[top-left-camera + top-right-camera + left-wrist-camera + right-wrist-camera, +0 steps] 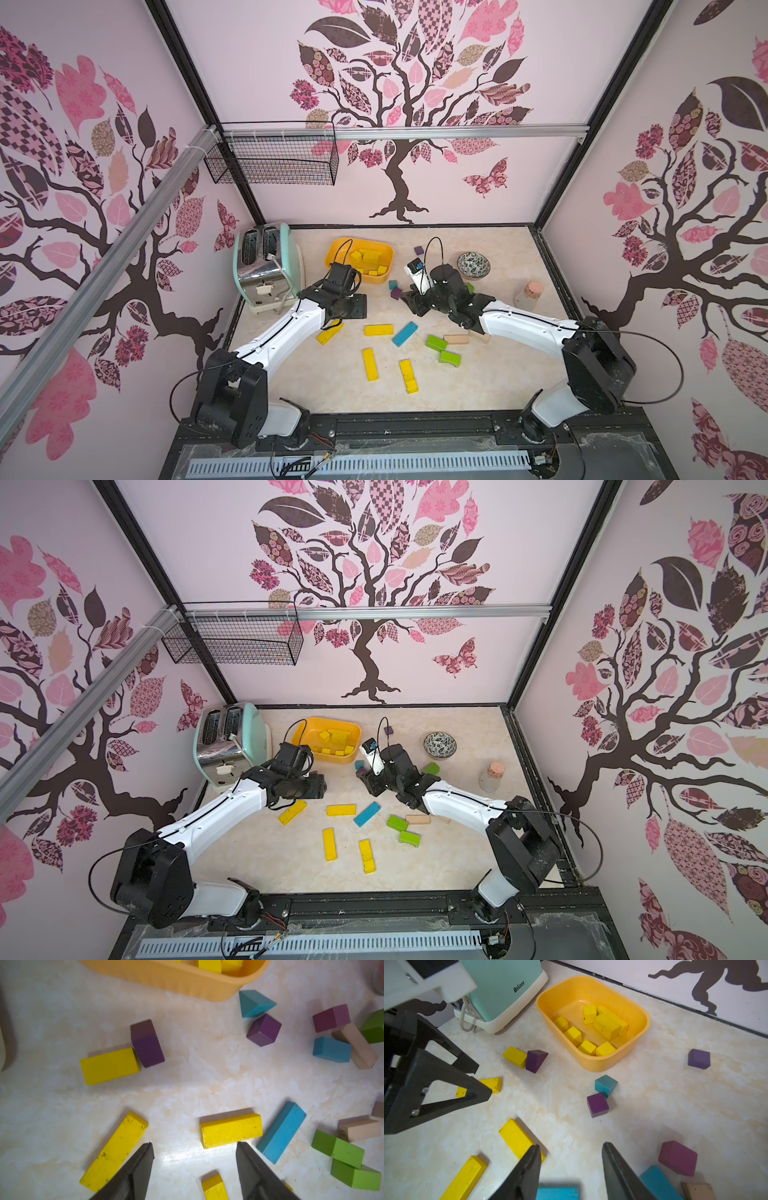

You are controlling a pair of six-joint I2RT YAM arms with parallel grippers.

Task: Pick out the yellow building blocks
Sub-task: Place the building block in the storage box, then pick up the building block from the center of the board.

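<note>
Seven bright yellow painted wooden blocks, cubes and short bars, inside the orange-yellow plastic tub, just beside the mint-green toaster at the back of the pale marbled tabletop. Five more yellow pieces loose on that tabletop. Short yellow block in front of the tub, touching a dark purple wooden wedge. Slanted yellow bar and level yellow bar side by side but apart, farther forward. Two upright-lying yellow bars nearest the front edge, visible in both top views.

Left gripper over the table, jaws well parted, nothing between them; one finger just beside the slanted yellow bar, the other just beside the level yellow bar.

Right gripper near the table's middle, jaws partly apart, bare marble between the tips, nothing gripped. Blurred blue block low between its fingers, not touched. Teal wedge touching a purple cube, near the tub.
</note>
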